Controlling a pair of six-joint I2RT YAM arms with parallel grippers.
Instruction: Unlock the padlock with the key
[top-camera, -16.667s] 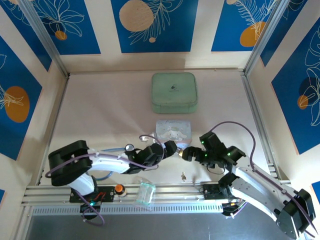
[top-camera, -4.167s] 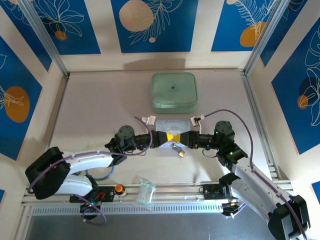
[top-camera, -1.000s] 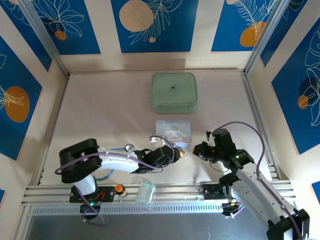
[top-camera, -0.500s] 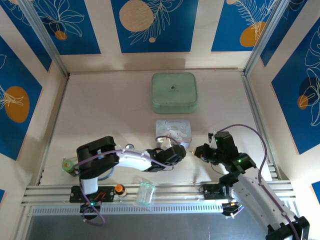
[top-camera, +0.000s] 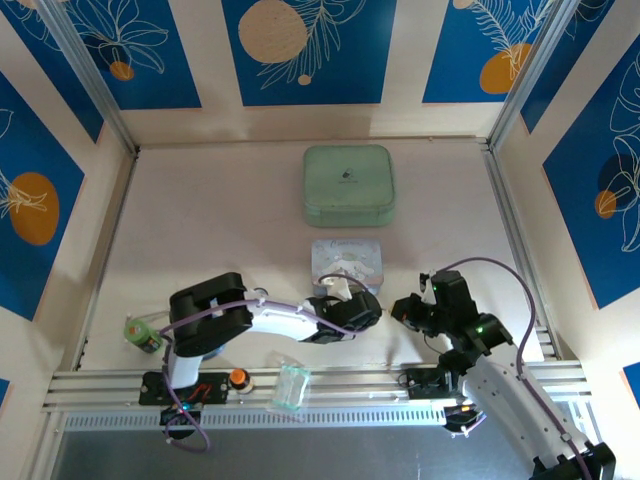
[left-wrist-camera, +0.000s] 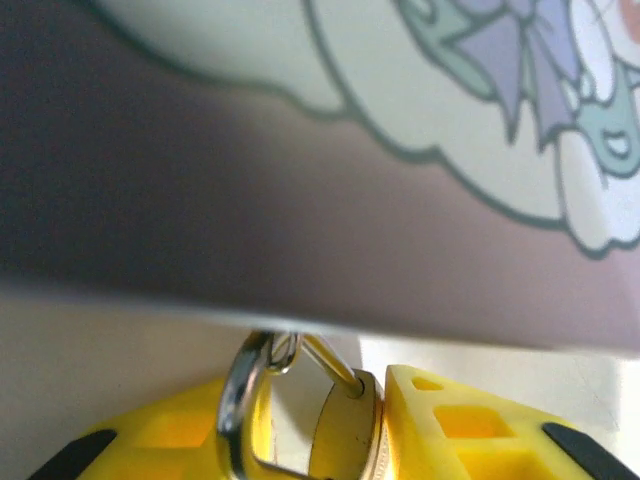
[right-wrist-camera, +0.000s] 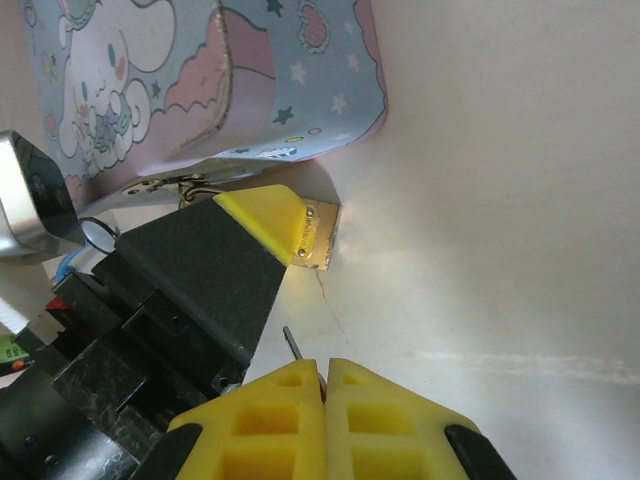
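The small brass padlock (left-wrist-camera: 345, 435) sits between the yellow fingers of my left gripper (left-wrist-camera: 310, 400). Its body lies against the right finger (left-wrist-camera: 470, 430), and its silver shackle (left-wrist-camera: 235, 410) crosses the left one. In the right wrist view the padlock (right-wrist-camera: 322, 235) shows at the tip of the left gripper's yellow finger (right-wrist-camera: 262, 218), just below the cartoon tin (right-wrist-camera: 250, 80). My right gripper (right-wrist-camera: 325, 365) is shut on the thin silver key (right-wrist-camera: 291, 345), whose tip points toward the padlock, a short way off. From above, the left gripper (top-camera: 372, 310) and right gripper (top-camera: 398, 310) face each other.
The pale blue cartoon tin (top-camera: 347, 258) lies right behind the grippers, and a green square case (top-camera: 347, 185) lies further back. A silver disc (right-wrist-camera: 30, 190) rests beside the left arm. A small green bottle (top-camera: 143, 333) stands at the near left.
The left arm has swung its elbow rightward and its gripper has shifted slightly right, with its jaws narrowing round the padlock. The right gripper has closed on the key, barely moving.
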